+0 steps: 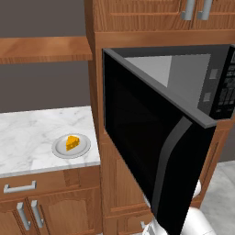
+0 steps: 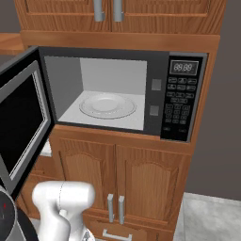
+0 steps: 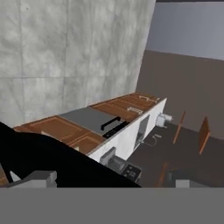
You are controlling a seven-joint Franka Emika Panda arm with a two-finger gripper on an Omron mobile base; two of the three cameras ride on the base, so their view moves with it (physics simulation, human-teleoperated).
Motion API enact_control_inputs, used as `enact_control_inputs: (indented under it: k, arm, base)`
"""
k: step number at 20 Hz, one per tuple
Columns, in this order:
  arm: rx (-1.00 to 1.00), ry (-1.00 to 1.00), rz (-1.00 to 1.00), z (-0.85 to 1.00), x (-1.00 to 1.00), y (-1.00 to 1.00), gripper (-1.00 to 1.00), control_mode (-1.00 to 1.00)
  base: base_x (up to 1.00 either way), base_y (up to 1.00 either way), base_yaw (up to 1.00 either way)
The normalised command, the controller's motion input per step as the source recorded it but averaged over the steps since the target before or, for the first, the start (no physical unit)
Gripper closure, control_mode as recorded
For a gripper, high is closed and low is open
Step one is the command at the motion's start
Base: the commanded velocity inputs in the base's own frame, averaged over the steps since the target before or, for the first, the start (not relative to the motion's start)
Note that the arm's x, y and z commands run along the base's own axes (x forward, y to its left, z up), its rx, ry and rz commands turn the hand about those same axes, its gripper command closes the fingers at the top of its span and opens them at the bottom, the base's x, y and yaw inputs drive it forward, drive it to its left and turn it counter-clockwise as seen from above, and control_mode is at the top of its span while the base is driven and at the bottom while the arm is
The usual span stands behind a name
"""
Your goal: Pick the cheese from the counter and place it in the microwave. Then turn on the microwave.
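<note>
Left base view: cheese [image 1: 72, 142] on grey plate [image 1: 58, 150] on counter [image 1: 27, 137], unpicked. Microwave [image 2: 162, 89] door [image 1: 142, 151] open, turntable empty. Hand [image 3: 109, 178] spread, holding nothing. Everything left.

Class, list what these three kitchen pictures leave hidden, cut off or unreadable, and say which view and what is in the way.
- Microwave interior, left base view: mostly blocked by its own open door; the glass plate shows in the right base view.
- Counter, right base view: only a sliver past the door; the cheese is hidden there.
- Gripper, hand view: tips barely visible at the bottom edge.
</note>
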Motion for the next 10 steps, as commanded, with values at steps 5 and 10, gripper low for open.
enact_control_inputs:
  k: [5,10]
  arm:
    - [0.14,0.09,-0.15,0.13,-0.10,-0.23,-1.00,-1.00]
    - [0.17,0.12,-0.24,0.10,-0.07,-0.26,-1.00,-1.00]
  base:
    - [0.00,0.00,0.00]
    - [0.00,0.00,0.00]
